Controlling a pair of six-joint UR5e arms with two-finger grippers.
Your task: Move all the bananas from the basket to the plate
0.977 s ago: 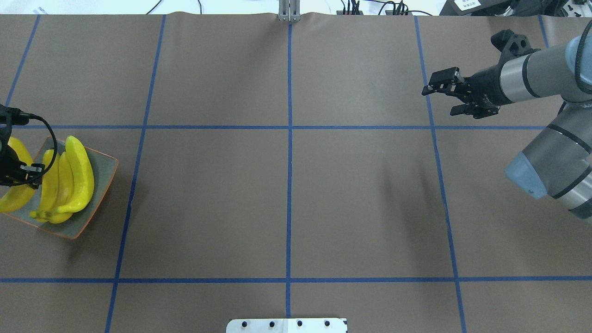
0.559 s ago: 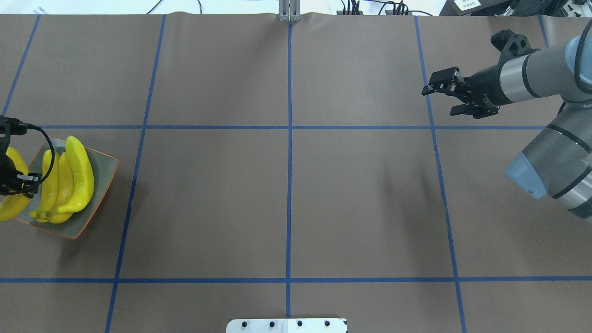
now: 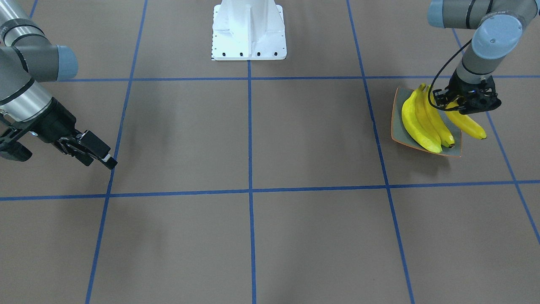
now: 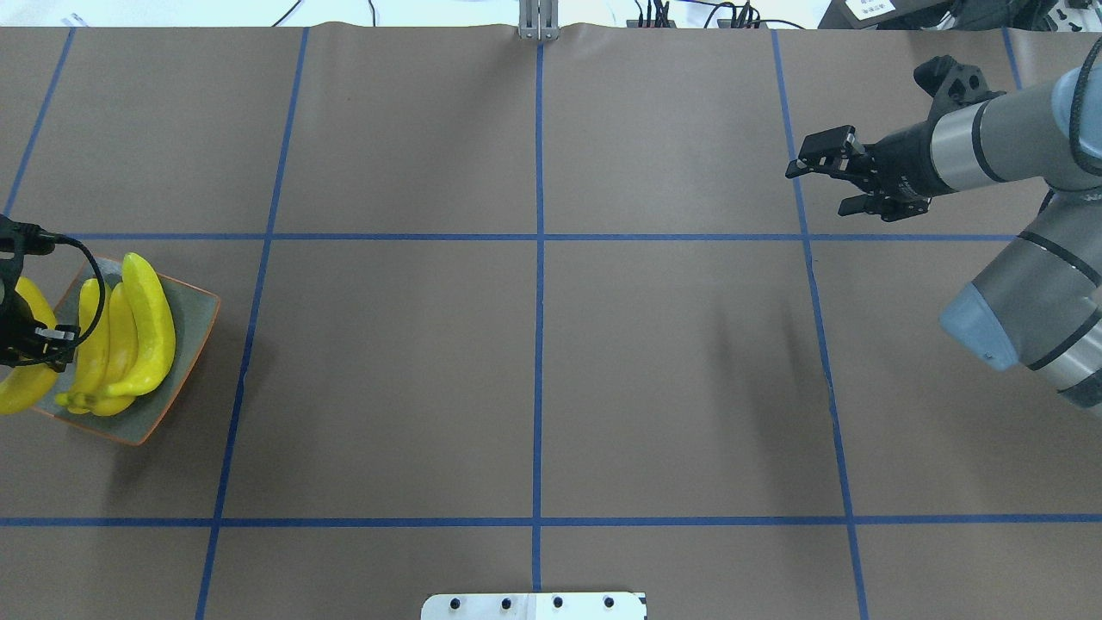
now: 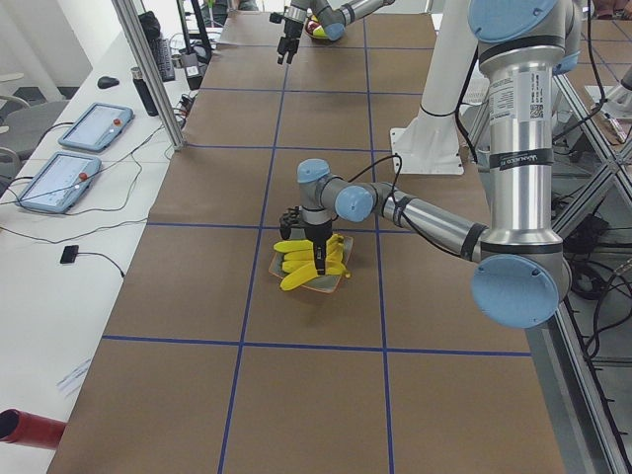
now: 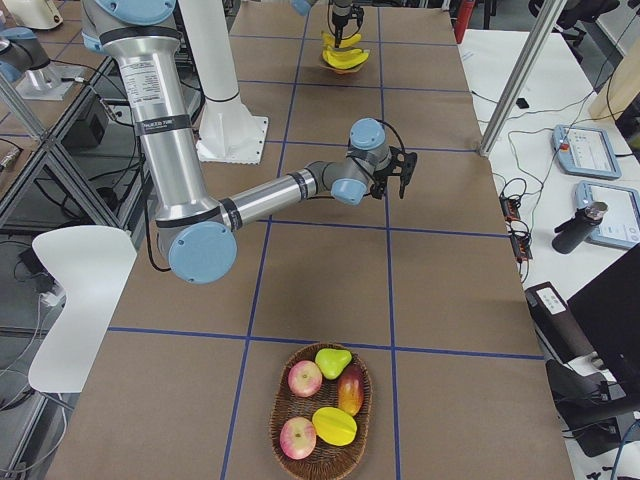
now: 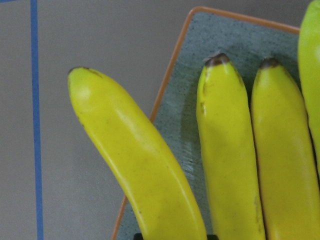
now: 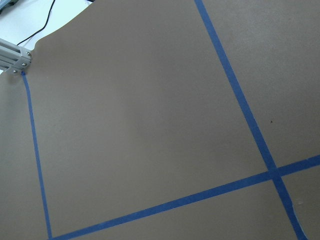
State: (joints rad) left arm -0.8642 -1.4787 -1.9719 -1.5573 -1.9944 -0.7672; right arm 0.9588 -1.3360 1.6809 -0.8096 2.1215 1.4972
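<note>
The grey-green plate with an orange rim sits at the table's far left, also in the front view and the left wrist view. Three yellow bananas lie side by side on it. My left gripper is shut on one more banana, held over the plate's outer edge; the wrist view shows it slanting across the rim. My right gripper is open and empty above bare table at the far right.
A wicker basket with apples, a pear and other fruit stands at the table's near end in the exterior right view; no banana shows in it. The white robot base is at the table's middle edge. Blue tape lines grid the brown table.
My left gripper has shifted a little toward my base's side of the table, carrying its banana with it. The right arm has not moved.
</note>
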